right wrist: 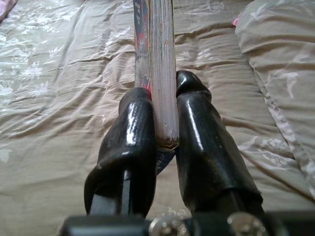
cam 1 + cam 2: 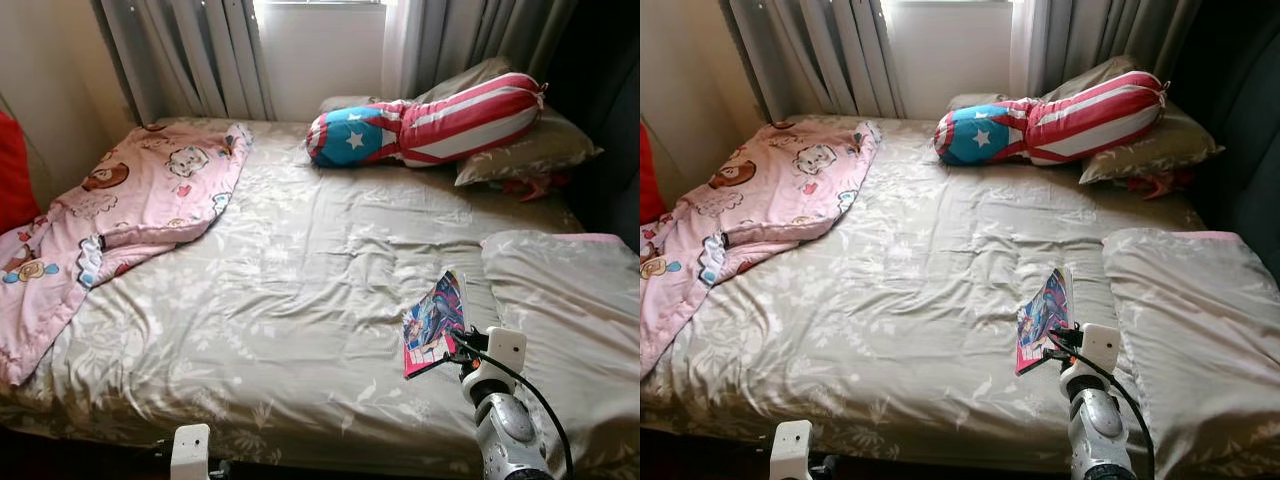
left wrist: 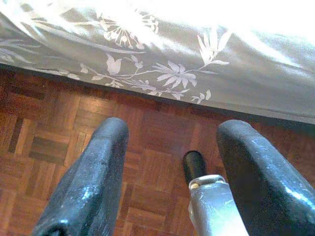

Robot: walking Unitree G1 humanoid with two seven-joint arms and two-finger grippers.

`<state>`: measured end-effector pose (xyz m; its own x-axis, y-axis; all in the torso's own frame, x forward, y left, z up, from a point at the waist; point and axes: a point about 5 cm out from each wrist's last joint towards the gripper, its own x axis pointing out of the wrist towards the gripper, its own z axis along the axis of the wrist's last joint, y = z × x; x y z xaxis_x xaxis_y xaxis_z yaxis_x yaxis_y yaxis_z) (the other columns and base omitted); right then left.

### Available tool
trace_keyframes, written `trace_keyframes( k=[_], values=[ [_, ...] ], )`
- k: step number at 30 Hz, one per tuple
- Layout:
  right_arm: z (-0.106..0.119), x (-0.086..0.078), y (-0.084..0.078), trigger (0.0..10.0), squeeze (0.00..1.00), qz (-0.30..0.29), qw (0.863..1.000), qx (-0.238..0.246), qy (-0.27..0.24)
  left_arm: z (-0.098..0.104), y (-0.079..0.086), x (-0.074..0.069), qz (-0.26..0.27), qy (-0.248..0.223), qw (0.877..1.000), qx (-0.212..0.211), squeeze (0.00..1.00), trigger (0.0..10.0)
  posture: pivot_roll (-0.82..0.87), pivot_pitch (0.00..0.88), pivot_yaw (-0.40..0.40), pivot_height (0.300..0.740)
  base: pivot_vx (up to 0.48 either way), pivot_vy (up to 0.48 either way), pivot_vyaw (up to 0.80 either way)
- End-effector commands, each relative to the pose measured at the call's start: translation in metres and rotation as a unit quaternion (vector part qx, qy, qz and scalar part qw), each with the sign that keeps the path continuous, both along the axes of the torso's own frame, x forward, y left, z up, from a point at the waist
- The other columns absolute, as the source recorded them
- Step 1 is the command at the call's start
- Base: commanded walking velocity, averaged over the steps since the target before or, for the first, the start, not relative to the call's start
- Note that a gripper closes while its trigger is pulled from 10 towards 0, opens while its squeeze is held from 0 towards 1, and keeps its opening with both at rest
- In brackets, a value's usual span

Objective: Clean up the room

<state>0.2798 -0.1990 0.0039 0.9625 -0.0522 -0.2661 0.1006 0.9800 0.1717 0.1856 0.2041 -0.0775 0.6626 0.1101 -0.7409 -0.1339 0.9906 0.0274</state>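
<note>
A colourful book (image 2: 435,320) is held edge-up over the bed's right side, a little above the beige flowered sheet (image 2: 300,290). My right gripper (image 1: 162,118) is shut on the book (image 1: 160,64), its two black fingers (image 1: 130,137) clamping the lower edge. My right arm (image 2: 500,420) rises from the front of the bed. My left gripper (image 3: 170,167) hangs low beside the bed over the parquet floor (image 3: 59,132), open and holding nothing.
A pink cartoon blanket (image 2: 120,210) lies crumpled on the bed's left side. A red, white and blue star bolster (image 2: 420,125) rests on pillows (image 2: 530,150) at the head. A beige folded cover (image 2: 560,300) lies at the right. Grey curtains (image 2: 200,55) hang behind.
</note>
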Motion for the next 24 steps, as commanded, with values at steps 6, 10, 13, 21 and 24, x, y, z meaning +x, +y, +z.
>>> trace_keyframes(
  k=[6,10,13,21,24],
  values=[
    [0.006,0.005,0.002,10.0,0.00,0.009,1.000,-0.004,-0.014,0.001,0.000,0.002,-0.003,-0.003,1.000,0.003,0.00,10.0,-0.11,0.000,0.024,0.740,0.111,0.000,0.00],
    [0.006,0.005,0.002,10.0,0.00,0.009,1.000,-0.005,-0.014,0.004,0.002,0.007,0.007,-0.019,1.000,-0.002,0.00,10.0,-0.12,0.000,0.024,0.740,0.000,0.000,0.00],
    [0.006,0.005,0.002,10.0,0.00,0.007,1.000,-0.006,-0.014,0.007,0.002,0.012,0.010,-0.030,0.999,-0.005,0.00,10.0,-0.11,0.000,0.023,0.740,0.000,0.000,0.00],
    [0.010,0.007,0.007,10.0,0.00,0.034,0.999,-0.014,-0.031,0.020,0.007,0.029,0.048,-0.085,0.995,-0.016,0.00,10.0,-0.12,0.000,0.025,0.740,0.000,0.000,0.00],
    [0.014,0.009,0.008,10.0,0.00,0.045,0.998,-0.022,-0.046,0.032,0.012,0.043,0.064,-0.136,0.989,-0.019,0.00,10.0,-0.11,0.000,0.023,0.740,0.000,0.000,0.00]
  ],
)
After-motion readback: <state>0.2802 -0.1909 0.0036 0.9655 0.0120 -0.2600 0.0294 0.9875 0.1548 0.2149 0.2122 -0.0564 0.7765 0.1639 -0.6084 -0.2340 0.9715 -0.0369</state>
